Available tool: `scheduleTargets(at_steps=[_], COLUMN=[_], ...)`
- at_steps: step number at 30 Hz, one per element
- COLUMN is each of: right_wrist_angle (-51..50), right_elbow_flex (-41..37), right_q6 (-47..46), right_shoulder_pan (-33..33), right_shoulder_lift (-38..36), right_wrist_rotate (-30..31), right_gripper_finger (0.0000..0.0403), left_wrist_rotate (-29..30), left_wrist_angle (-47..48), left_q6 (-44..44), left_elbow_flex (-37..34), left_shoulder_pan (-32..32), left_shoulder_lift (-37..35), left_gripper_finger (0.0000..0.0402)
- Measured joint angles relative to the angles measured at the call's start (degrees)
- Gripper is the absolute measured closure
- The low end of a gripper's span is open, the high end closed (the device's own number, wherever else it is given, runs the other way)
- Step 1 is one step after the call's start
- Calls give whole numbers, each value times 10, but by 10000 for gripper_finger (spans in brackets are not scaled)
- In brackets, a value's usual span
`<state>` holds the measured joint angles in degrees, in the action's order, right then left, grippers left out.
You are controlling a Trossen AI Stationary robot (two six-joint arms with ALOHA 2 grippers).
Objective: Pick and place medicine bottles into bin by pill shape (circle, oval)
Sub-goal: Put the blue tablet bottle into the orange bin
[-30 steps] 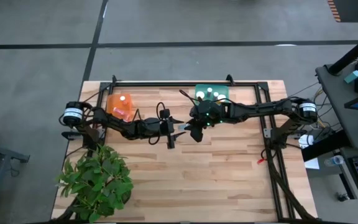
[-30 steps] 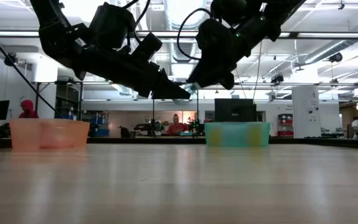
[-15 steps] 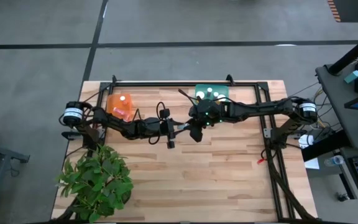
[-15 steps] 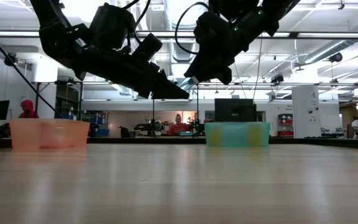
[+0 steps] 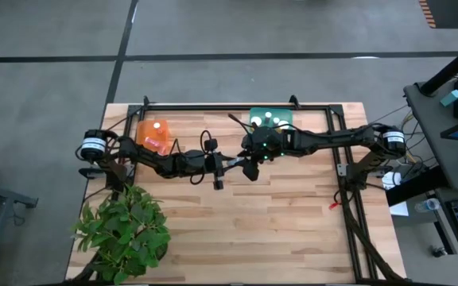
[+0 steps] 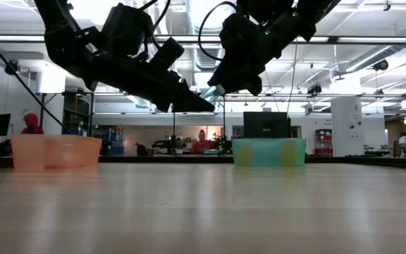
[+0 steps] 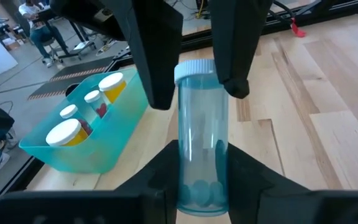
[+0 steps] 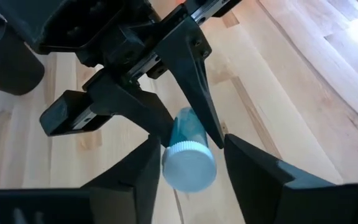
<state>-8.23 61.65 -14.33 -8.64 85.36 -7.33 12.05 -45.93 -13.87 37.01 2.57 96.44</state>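
The bench [image 5: 293, 222] is pale wood in light plank strips, edged by a black frame [image 5: 237, 106]. One bin [image 7: 92, 140] is translucent teal and holds bottles [image 7: 64, 132] with white caps and yellow-orange bodies. The other bin [image 5: 154, 136] is translucent orange. The bottle [image 7: 202, 140] between the two arms is clear blue-tinted plastic with a white cap [image 8: 189, 167] and pale blue pills at its base. Both arms are black; the left gripper [image 5: 230, 163] and right gripper [image 5: 250, 165] are black too. The plant [image 5: 124, 229] is leafy green. The floor [image 5: 54, 32] is grey.

2 black jointed arms, white-labelled bases, looping black cables, tapered matte fingers [image 8: 191, 106]
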Motion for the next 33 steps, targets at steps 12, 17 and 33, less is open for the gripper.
scheduleTargets(at_steps=[12, 17, 33], right_wrist_angle=[0, -9, 48], right_elbow_flex=[0, 0, -142], right_q6=[12, 26, 112], right_shoulder_pan=[0, 0, 18], right_shoulder_lift=[-22, -47, -258], right_wrist_rotate=[0, -1, 23], right_gripper_finger=[165, 161, 175], left_wrist_rotate=[0, 0, -104], left_wrist_angle=[0, -1, -114], left_q6=[-1, -5, -15], left_elbow_flex=[-1, -1, -8], left_shoulder_pan=[0, 0, 0], left_shoulder_lift=[0, 0, 0], left_gripper_finger=[320, 320, 319])
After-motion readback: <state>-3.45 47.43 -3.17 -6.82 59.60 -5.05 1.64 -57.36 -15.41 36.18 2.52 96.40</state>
